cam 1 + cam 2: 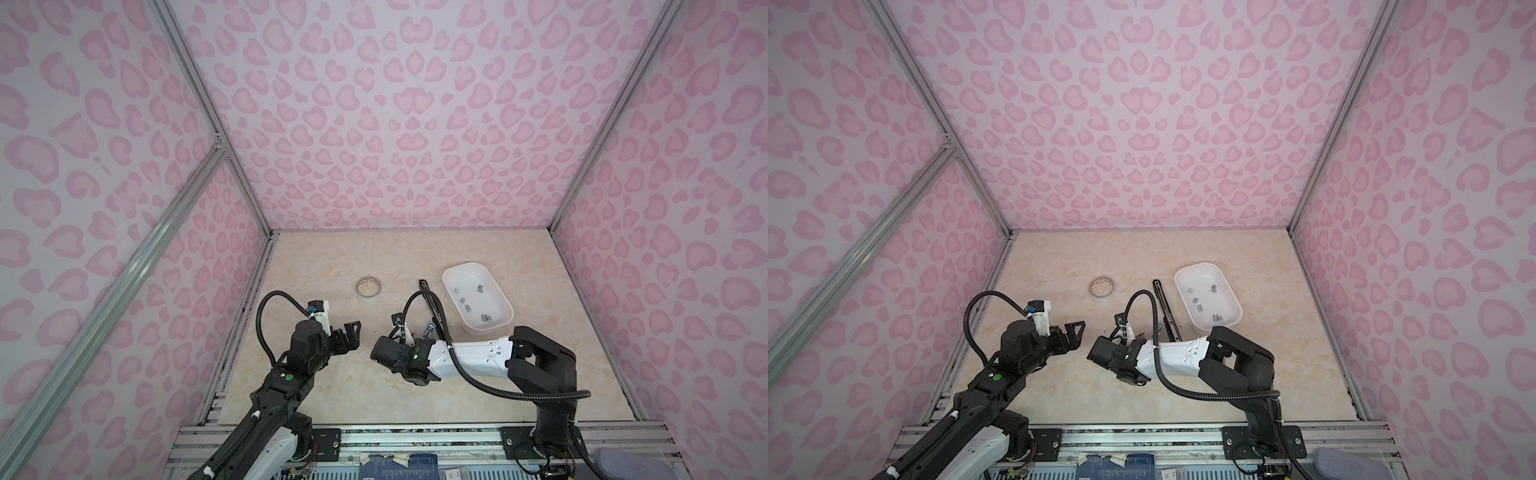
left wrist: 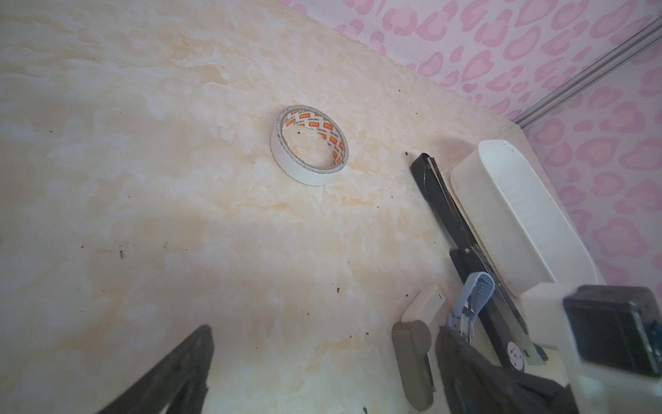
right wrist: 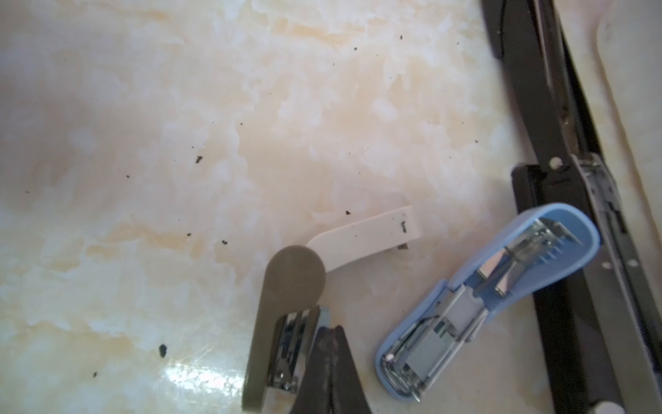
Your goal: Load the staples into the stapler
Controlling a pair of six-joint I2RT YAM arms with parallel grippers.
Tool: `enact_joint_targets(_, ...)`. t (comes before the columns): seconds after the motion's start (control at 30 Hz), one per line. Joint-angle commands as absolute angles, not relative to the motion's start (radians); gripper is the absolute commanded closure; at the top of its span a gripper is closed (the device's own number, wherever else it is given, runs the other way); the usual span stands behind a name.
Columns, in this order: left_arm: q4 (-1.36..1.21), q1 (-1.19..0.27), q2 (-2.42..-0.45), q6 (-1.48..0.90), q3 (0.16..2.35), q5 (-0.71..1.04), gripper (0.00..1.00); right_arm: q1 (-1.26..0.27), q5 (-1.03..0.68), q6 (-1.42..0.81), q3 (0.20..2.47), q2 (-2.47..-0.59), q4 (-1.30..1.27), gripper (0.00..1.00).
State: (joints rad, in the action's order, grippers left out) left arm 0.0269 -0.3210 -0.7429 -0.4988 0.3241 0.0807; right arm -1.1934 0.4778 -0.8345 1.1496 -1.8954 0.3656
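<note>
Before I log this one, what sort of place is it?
Most likely a purpose-built robot recording booth: pink-patterned panels on aluminium framing box in a marble-look tabletop, and the left arm and right arm are mounted on a rail at its front edge.

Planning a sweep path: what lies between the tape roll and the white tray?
The long black stapler, lying beside the tray; both top views show it.

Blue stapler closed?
No, in the right wrist view the blue stapler lies hinged open on the table, with its metal staple channel exposed.
</note>
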Motion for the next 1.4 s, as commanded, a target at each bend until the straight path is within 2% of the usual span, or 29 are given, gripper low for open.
enact_joint_targets(0.0,-0.025,-0.320,-0.749,-0.502,0.324,0.096,0.02,-1.188,0.489,-0.832,1.126,-1.884,0.312,0.90)
enact_joint_targets(0.23,-0.024,-0.321,-0.744,-0.502,0.325,0.096,0.02,-1.171,0.448,-0.828,1.101,-1.888,0.257,0.81)
enact_joint_targets(0.5,-0.025,-0.320,-0.744,-0.502,0.324,0.097,0.02,-1.164,0.438,-0.826,1.101,-1.904,0.244,0.79)
enact_joint_targets(0.63,-0.026,-0.321,-0.746,-0.500,0.324,0.095,0.02,-1.161,0.431,-0.830,1.101,-1.913,0.248,0.80)
enact_joint_targets(0.8,-0.025,-0.321,-0.744,-0.500,0.324,0.095,0.02,-1.161,0.437,-0.840,1.086,-1.904,0.258,0.88)
enact_joint_targets(1.13,-0.023,-0.321,-0.741,-0.500,0.324,0.094,0.02,-1.162,0.413,-0.845,1.080,-1.909,0.242,0.85)
enact_joint_targets(1.37,-0.023,-0.321,-0.741,-0.502,0.323,0.093,0.02,-1.161,0.415,-0.843,1.074,-1.892,0.240,0.91)
